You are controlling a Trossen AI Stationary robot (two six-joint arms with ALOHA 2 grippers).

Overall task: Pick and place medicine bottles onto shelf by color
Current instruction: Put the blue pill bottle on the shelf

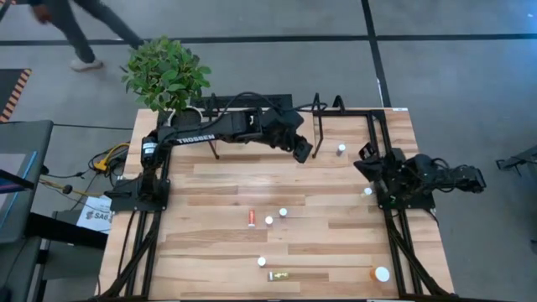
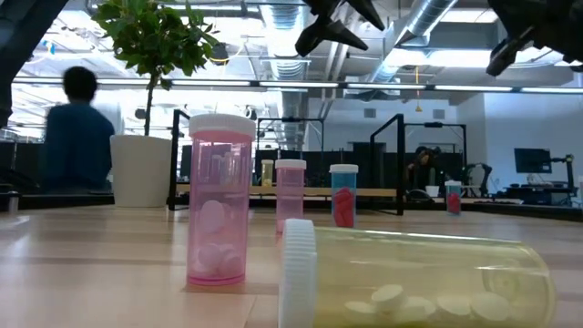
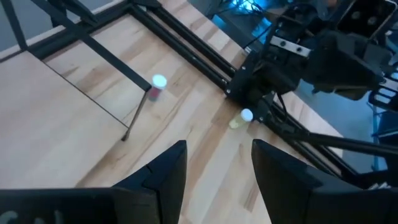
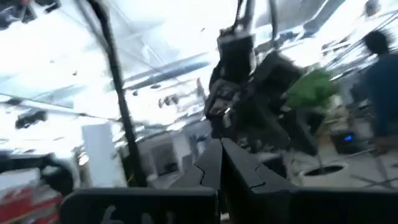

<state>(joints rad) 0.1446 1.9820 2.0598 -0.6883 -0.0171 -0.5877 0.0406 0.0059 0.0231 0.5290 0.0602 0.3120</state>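
Small white-capped medicine bottles are scattered on the plank table. In the high view a red one [image 1: 251, 218] lies mid-table, a yellow one [image 1: 278, 275] lies near the front edge, and a larger orange one [image 1: 380, 273] stands at the front right. One bottle [image 1: 341, 149] stands by the shelf's black tube frame [image 1: 352, 111] at the far edge. My left gripper [image 1: 304, 153] hangs open and empty above the table beside the shelf; its wrist view shows the open fingers [image 3: 217, 165] over bare wood. My right gripper [image 1: 367, 155] is shut and empty [image 4: 219, 158], raised at the right.
A potted plant [image 1: 165, 74] stands at the far left corner. A pale bottle [image 3: 244, 117] stands close to my right arm's base. In the low view a pink bottle [image 2: 219, 200] and the lying yellow one [image 2: 410, 278] are close. A person [image 2: 77, 137] moves behind the table.
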